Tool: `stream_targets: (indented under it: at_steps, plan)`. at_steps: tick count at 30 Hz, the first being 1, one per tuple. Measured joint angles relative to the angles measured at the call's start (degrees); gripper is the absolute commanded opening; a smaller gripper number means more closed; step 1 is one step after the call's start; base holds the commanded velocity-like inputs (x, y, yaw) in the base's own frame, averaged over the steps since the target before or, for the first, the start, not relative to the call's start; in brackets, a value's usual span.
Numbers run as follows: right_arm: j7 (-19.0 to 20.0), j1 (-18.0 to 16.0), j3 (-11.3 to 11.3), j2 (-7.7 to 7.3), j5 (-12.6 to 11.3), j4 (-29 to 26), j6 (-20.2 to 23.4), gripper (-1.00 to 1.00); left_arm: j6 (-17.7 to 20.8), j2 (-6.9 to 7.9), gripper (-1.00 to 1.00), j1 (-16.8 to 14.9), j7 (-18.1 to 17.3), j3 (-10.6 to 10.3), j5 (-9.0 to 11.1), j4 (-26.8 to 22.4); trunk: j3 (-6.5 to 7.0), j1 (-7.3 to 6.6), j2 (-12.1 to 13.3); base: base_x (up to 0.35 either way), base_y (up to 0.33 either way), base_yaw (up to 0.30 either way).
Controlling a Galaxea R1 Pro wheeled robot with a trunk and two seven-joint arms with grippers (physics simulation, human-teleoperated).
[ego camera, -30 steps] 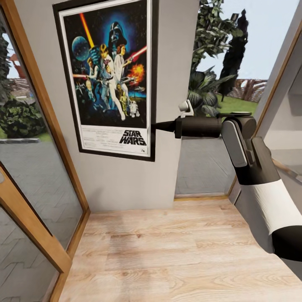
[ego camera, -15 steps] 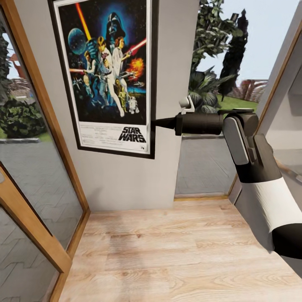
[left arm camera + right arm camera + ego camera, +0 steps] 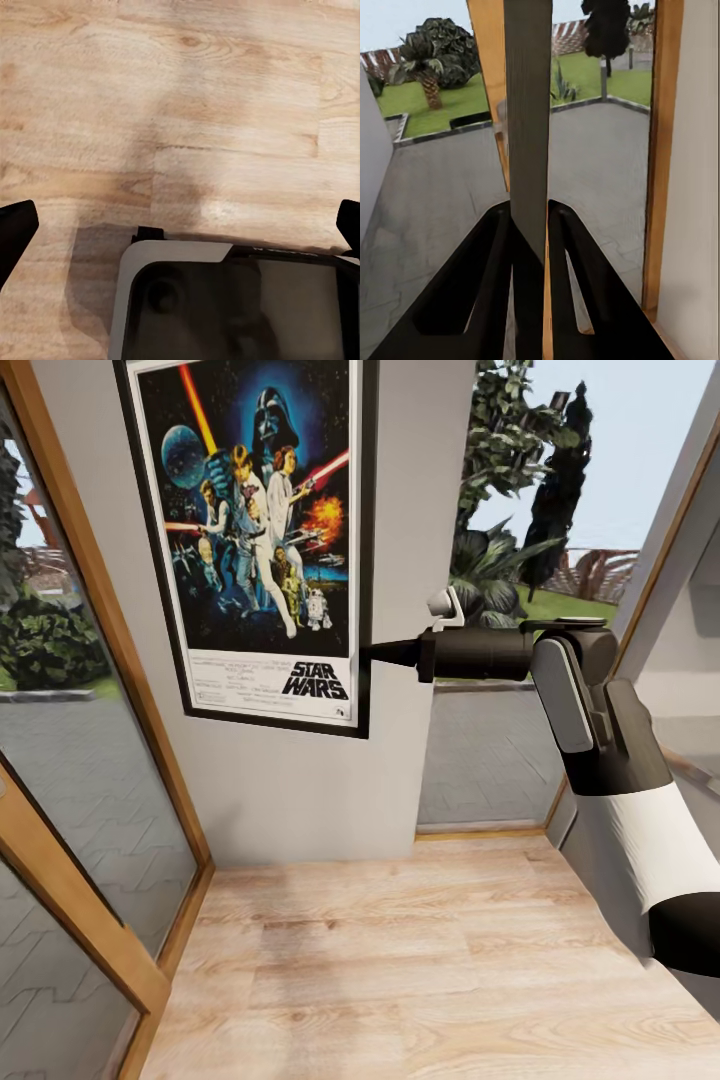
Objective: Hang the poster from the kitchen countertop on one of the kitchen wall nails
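Right hand (image 3: 529,225) pinches the poster (image 3: 260,530) edge-on in front of the wall (image 3: 300,790).

A narrow grey wall panel (image 3: 300,790) stands straight ahead, rising from a pale wooden plank floor (image 3: 420,960) whose boards run left to right. On the left, a wood-framed glass door (image 3: 90,780) runs from near to far (its pane looks onto grey paving and a dark green bush (image 3: 45,640)). Right of the panel is another glazed opening (image 3: 490,760), showing more paving, a lawn (image 3: 570,610), palm-like plants (image 3: 490,585) and a tall dark tree (image 3: 560,490) under a pale sky. A further wood-trimmed frame (image 3: 670,550) slants along the far right edge.
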Motion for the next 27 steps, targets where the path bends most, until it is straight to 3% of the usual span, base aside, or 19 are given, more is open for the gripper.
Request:
stream_targets:
  at_steps: [27]
  plan:
    - [0.0, 0.0, 0.0, -0.07, 0.04, 0.0, -0.02, -1.0, 0.02, 0.0, 1.0, 0.0, 0.01, 0.0, -0.01, 0.0, 0.0, -0.01, 0.0, 0.326, 0.001, 0.0]
